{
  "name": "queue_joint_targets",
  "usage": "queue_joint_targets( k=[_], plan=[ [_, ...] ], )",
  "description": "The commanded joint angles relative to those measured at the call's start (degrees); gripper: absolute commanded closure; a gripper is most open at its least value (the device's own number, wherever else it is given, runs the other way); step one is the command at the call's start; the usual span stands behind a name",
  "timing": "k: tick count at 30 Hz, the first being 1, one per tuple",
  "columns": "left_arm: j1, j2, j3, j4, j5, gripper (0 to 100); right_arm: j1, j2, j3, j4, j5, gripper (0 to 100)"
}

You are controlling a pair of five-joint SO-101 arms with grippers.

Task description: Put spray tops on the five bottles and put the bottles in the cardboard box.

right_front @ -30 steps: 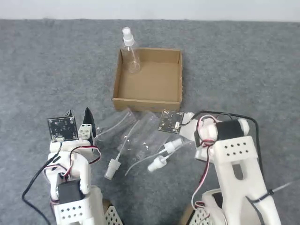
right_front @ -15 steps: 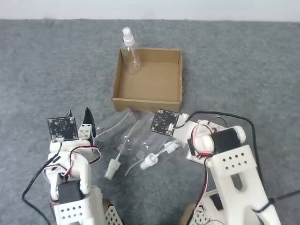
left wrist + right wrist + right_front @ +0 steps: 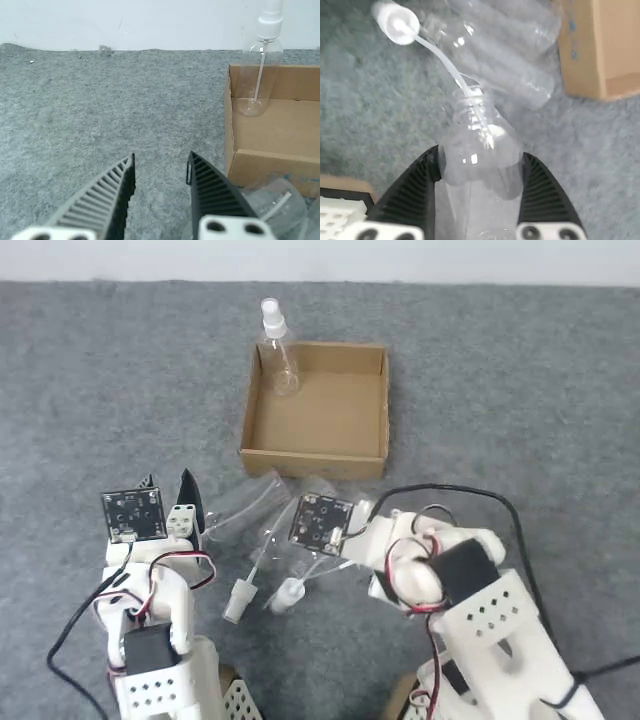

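Note:
In the right wrist view my right gripper point(image 3: 481, 154) is shut on a clear bottle point(image 3: 481, 172) held above the grey carpet. A white spray top point(image 3: 396, 22) lies beyond its neck, with the tube reaching into the opening. More clear bottles point(image 3: 505, 47) lie past it by the cardboard box point(image 3: 600, 45). From above, the cardboard box point(image 3: 262, 452) holds one capped bottle point(image 3: 278, 352) upright in its far left corner. Two loose spray tops point(image 3: 239, 599) point(image 3: 288, 594) lie in front of the bottles point(image 3: 245, 505). My left gripper point(image 3: 168, 490) stands open to their left, holding nothing.
The left wrist view has bare carpet point(image 3: 100, 110) between the open fingers point(image 3: 120, 192), the box wall point(image 3: 265, 160) and a lying bottle point(image 3: 275, 200) beside them. A pale wall point(image 3: 320, 260) borders the far edge of the carpet. Black cables point(image 3: 500, 505) loop over the right arm.
The right arm has swung left across the lying bottles, and a spray top with its tube has shifted left with it. The left arm has kept still.

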Motion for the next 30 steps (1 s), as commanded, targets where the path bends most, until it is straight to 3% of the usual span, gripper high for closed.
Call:
queue_joint_targets(
  k=[1,11,17,22,30],
  plan=[
    [-0.18,-0.88,-0.57,-1.67,-0.44,84,-2.51,-1.63,-1.93,-2.59,-2.99,94.5],
    [-0.26,-0.88,-0.66,-1.67,-0.35,84,-3.74,-1.80,-2.02,-7.16,-4.31,94.5],
    [-1.85,-0.88,-1.01,-1.67,-0.09,84,-8.04,-1.71,-3.52,-9.19,-9.93,94.5],
    [-2.64,-0.88,-1.01,-1.67,-0.09,84,-11.03,-1.19,-6.24,-9.71,-10.46,94.5],
    [-3.87,-0.88,-1.63,-1.93,1.85,84,-11.38,-1.19,-6.51,-15.96,-15.65,94.5]
  ],
)
